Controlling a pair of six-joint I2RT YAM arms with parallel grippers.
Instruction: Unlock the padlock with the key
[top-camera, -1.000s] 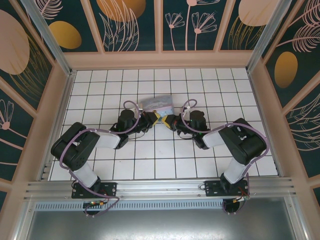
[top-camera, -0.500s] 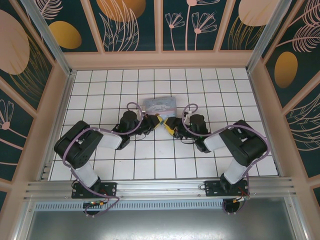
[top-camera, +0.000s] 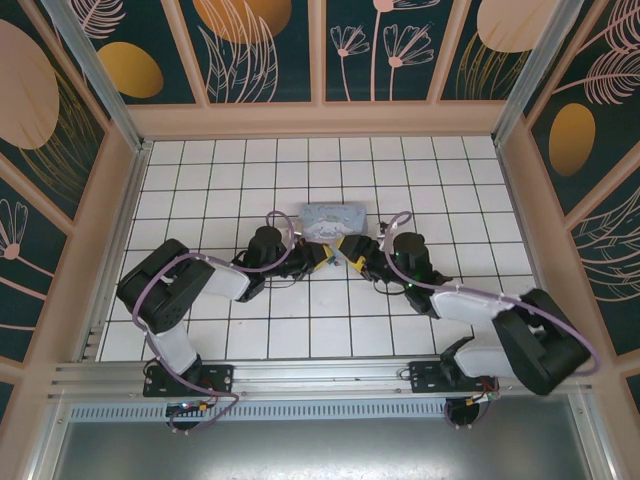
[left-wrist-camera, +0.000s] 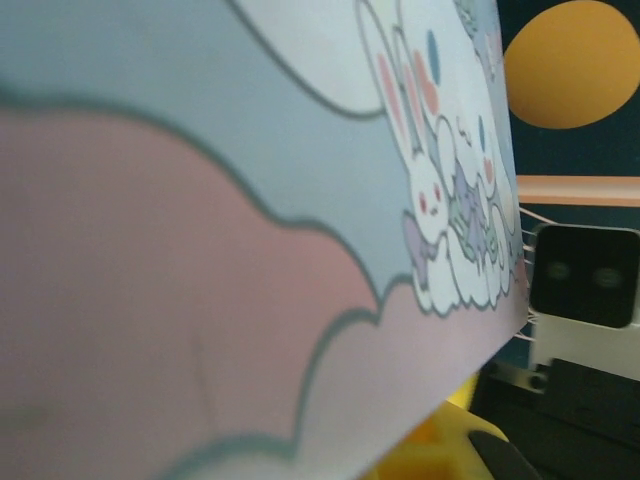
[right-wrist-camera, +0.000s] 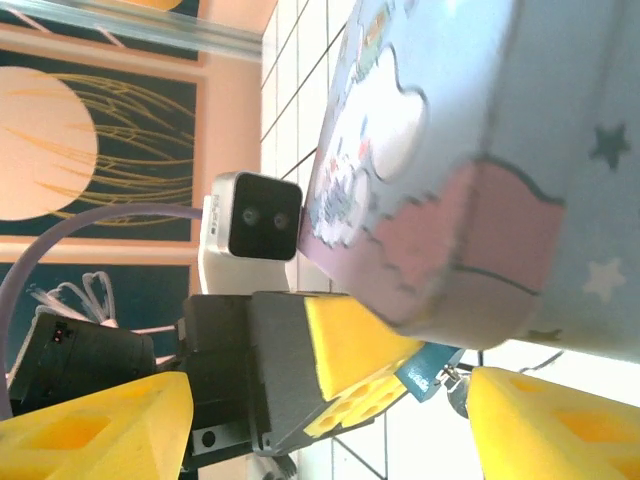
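since the right arm (top-camera: 520, 345) swung: its elbow sits out at 4 o'clock; tin box (top-camera: 333, 217) nudged toward 3 o'clock
right gripper (top-camera: 351, 250): fingers wide apart, holding nothing
left gripper (top-camera: 318, 254): at 9 o'clock of the right; clamped or not, cannot tell
padlock (right-wrist-camera: 424, 376): at the left pad's tip, just beside the tin's edge
key: not made out; silvery bit beside padlock may be shackle
meaning: likely re-approach; no unlocking yet

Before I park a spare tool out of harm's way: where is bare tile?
Bare: tiles between tin box and back wall, and near rows by the front rail. Crowded: centre, where left pincer and right pincer meet by the tin.
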